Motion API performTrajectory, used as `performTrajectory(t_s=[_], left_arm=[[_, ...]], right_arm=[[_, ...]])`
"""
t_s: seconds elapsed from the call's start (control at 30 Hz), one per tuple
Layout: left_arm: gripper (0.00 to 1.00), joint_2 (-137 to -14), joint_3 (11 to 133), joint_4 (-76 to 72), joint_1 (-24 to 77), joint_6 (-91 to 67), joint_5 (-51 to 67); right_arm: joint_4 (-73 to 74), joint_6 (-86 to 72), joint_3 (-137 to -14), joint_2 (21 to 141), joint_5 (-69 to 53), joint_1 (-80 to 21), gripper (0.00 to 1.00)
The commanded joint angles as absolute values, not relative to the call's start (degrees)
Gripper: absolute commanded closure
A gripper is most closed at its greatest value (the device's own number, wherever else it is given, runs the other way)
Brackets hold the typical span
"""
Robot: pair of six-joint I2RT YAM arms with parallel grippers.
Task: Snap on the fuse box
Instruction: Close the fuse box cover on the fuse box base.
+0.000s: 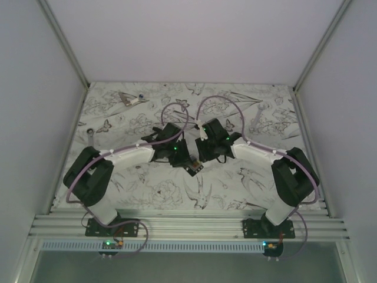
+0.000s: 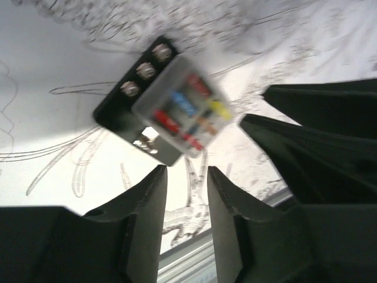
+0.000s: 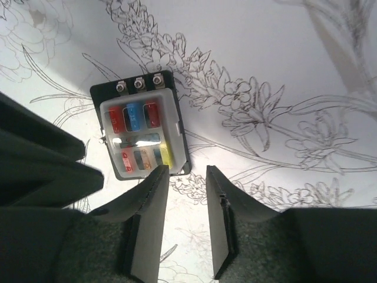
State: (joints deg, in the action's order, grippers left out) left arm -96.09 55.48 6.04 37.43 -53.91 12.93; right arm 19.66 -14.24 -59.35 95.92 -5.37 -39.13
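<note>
The fuse box [image 1: 194, 165] lies on the flower-print mat between the two grippers. It is a black block with three screws along one edge, and a clear cover sits over its coloured fuses. In the left wrist view the fuse box [image 2: 171, 100] is blurred, just beyond my left gripper [image 2: 185, 172], which is open and empty. In the right wrist view the fuse box [image 3: 141, 132] lies flat. My right gripper [image 3: 185, 171] is open and empty, and its left fingertip [image 3: 158, 177] overlaps the box's near corner. I cannot tell whether it touches.
The right arm's fingers [image 2: 318, 130] fill the right of the left wrist view, and the left arm's fingers [image 3: 41, 159] fill the left of the right wrist view. A wrench [image 1: 257, 118] and small tools [image 1: 131, 99] lie at the back. An aluminium rail [image 1: 188, 224] runs along the near edge.
</note>
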Motion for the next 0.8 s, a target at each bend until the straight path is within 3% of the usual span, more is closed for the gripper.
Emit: performTrajectory(t_s=[0.0, 0.23, 0.37, 0.6, 0.77], left_arm=[[0.59, -89.58, 58.43, 8.25, 37.18, -51.04, 10.42], [0.33, -80.23, 51.21, 10.03, 31.64, -50.89, 8.43], [0.24, -75.4, 44.88, 10.68, 25.94, -51.15, 9.79], [0.12, -66.3, 37.64, 13.21, 19.1, -49.86, 9.69], [0.1, -65.17, 36.2, 13.71, 17.04, -49.26, 10.65]], right_arm=[[24.18, -9.9, -64.12, 93.15, -1.77, -39.65, 0.57], [29.89, -9.42, -69.42, 95.92, -0.28, -43.76, 0.33], [32.17, -9.26, -72.24, 99.56, 1.68, -46.65, 0.23], [36.14, -8.94, -77.73, 105.91, 3.76, -48.34, 0.22], [37.68, -8.94, -80.07, 109.11, 4.28, -48.74, 0.31]])
